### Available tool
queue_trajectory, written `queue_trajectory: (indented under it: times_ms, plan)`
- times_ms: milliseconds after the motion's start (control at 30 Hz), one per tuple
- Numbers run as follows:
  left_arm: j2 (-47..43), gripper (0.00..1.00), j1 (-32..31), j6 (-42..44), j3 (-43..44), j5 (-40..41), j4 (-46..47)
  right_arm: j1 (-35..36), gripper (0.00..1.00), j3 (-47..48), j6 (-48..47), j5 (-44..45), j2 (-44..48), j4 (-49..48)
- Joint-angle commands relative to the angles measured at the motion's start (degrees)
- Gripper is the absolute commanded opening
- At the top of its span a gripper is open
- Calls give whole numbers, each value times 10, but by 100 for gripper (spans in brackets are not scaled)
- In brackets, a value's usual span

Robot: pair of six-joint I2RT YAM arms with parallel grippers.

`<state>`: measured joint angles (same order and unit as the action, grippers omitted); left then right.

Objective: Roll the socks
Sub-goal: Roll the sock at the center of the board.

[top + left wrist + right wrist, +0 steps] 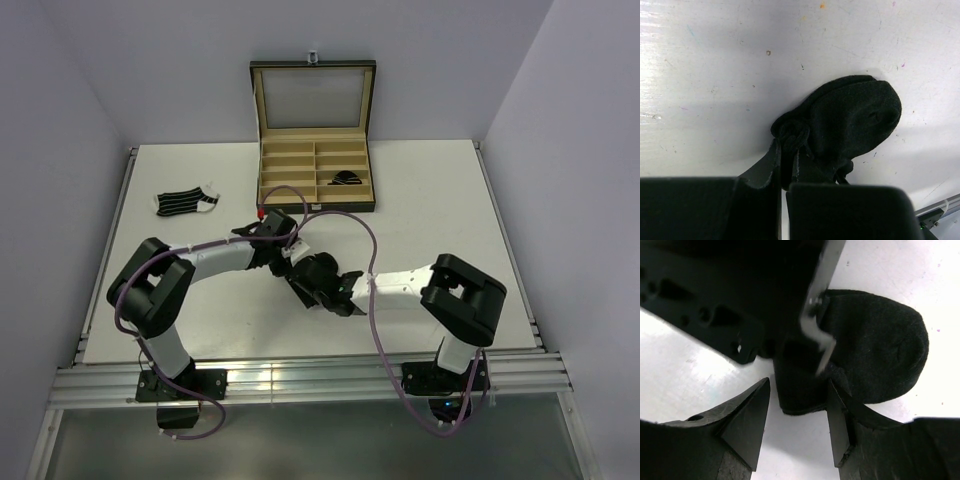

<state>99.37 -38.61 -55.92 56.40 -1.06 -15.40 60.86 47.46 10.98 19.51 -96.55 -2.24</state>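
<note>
Near the middle of the table (430, 200), a little toward 9 o'clock, the two arms meet nose to nose over one plain black sock (850, 125).

The left pincer (789, 147) is drawn narrow. Its fingers (771, 167) pinch a bunched-up end of that sock, and the fabric is gathered into a small knot right at the tips. In the left wrist view, the rest of the sock spreads out toward 2 o'clock from the grip as a rounded, flattish lobe lying on the table.

The right pincer (800, 390) stands wide. One finger (752, 417) is on each side of the sock's near edge, and neither is pressed onto the cloth. In the right wrist view the sock lies between and beyond these fingers, toward 1 o'clock. The left arm's hardware crosses above it from 11 o'clock.

Seen from above, the black sock is mostly hidden beneath the two wrists.

A striped sock (187, 202), black with thin white lines and a white toe and heel, lies flat at about 10 o'clock on the table, well apart from both arms.

At 12 o'clock an open compartmented box (314, 207) with tan lining has its lid upright. A small dark bundle (345, 178) sits in a compartment of its right-hand column.
</note>
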Motion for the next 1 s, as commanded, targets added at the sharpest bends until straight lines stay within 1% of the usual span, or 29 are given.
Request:
queue_trajectory:
  times_ms: [0,33,133,167,233,267,333,367,400,433,467,500,567,600,633,667,700,767,800,833,867,900,967]
  plan:
    - [23,0,-3,27,6,-3,-39,2,56,22,22,30,-32,45]
    - [22,0,-3,27,5,-3,-39,3,55,25,24,30,-36,50]
    - [22,0,-3,27,4,-2,-38,2,49,32,30,33,-50,65]
    - [21,0,-3,27,4,-2,-38,2,40,34,31,33,-52,72]
    - [19,2,-3,25,4,3,-38,2,26,33,31,24,-57,76]
    - [15,3,-3,25,3,5,-38,1,13,33,33,18,-58,78]
    - [11,9,-2,20,2,8,-38,-3,0,29,33,-11,-51,79]
    - [6,12,-2,20,1,8,-39,-5,0,27,34,-27,-46,79]
    - [3,18,-1,15,0,8,-39,-13,0,22,35,-43,-37,79]
    - [-1,21,0,13,-1,27,-40,-19,0,19,38,-59,-32,78]
    - [-9,24,1,8,-6,31,-39,-25,0,17,40,-96,-26,76]
    - [-14,29,2,-1,-9,34,-36,-32,0,11,42,-116,-22,75]
    - [-31,36,6,-12,-19,44,-33,-57,0,7,47,-181,-9,76]
    - [-39,45,9,-23,-24,47,-25,-67,0,5,49,-209,-7,74]
    - [-53,49,11,-28,-32,48,-22,-87,0,4,52,-236,-5,73]
    - [-60,53,12,-38,-37,52,-18,-98,0,4,54,-289,-5,72]
    - [-68,62,13,-43,-42,53,-9,-110,0,4,55,-316,-7,70]
    - [-89,67,15,-58,-56,58,1,-143,0,8,58,-365,-19,67]
    - [-96,68,16,-63,-60,59,11,-152,0,11,59,-413,-25,68]
    - [-110,70,15,-68,-71,60,16,-162,0,13,62,-439,-34,67]
    - [-117,71,16,-77,-77,62,21,-179,0,18,66,-459,-47,64]
    - [-124,72,15,-79,-83,63,29,-186,0,18,69,-507,-57,58]
    - [-141,72,15,-86,-100,65,44,-209,0,20,87,-553,-80,37]
